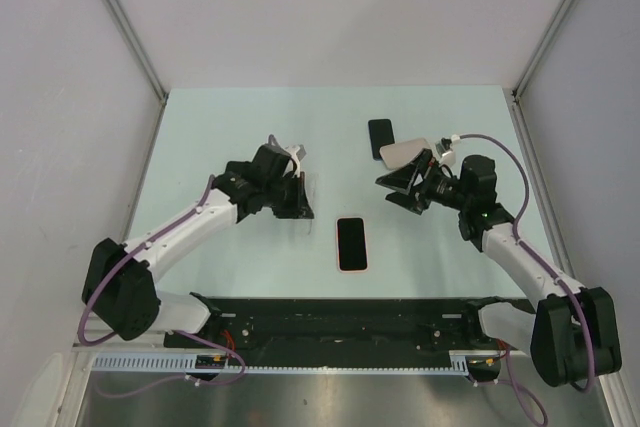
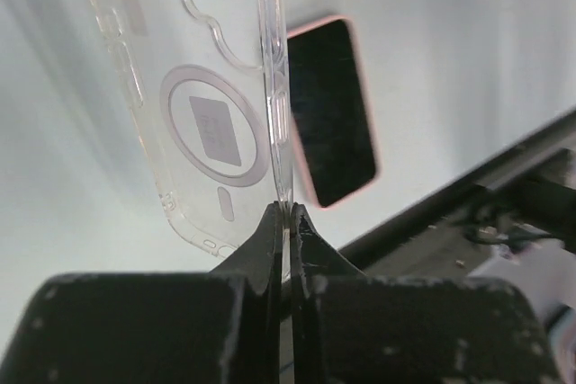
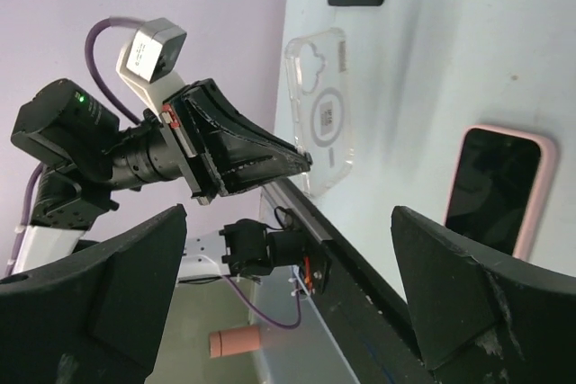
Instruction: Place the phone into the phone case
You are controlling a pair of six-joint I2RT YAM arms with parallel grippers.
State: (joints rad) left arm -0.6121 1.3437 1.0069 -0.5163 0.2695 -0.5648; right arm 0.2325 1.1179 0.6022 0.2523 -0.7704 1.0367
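Two arms were out over the pale green table (image 1: 250, 127), and the action was on the left side. The left gripper (image 2: 286, 215) was clamped tight, its two black fingers pressed together on one long side wall of the clear phone case (image 2: 211, 123), close to a corner. The case was empty, with its ring and small inner patch showing plainly through the plastic, and it stuck out past the fingertips, seen nearly flat-on from the left wrist. Whether it touched the table I could not tell.

And there was the phone (image 1: 351, 244): pink-edged, dark screen up, lying flat on the table between the two arms, nearer the bases than either gripper. It was just beside the case, to its right in the top view, but apart from it, and nothing was holding it.

Over on the right, the right gripper (image 1: 394, 191) had its jaws spread wide with nothing between them, and it hung beyond the phone on the right, pointing towards the left arm. Behind it, at the far side of the table, lay a dark rectangular slab (image 1: 380, 136), with a pale flat object (image 1: 403, 153) touching its right edge.
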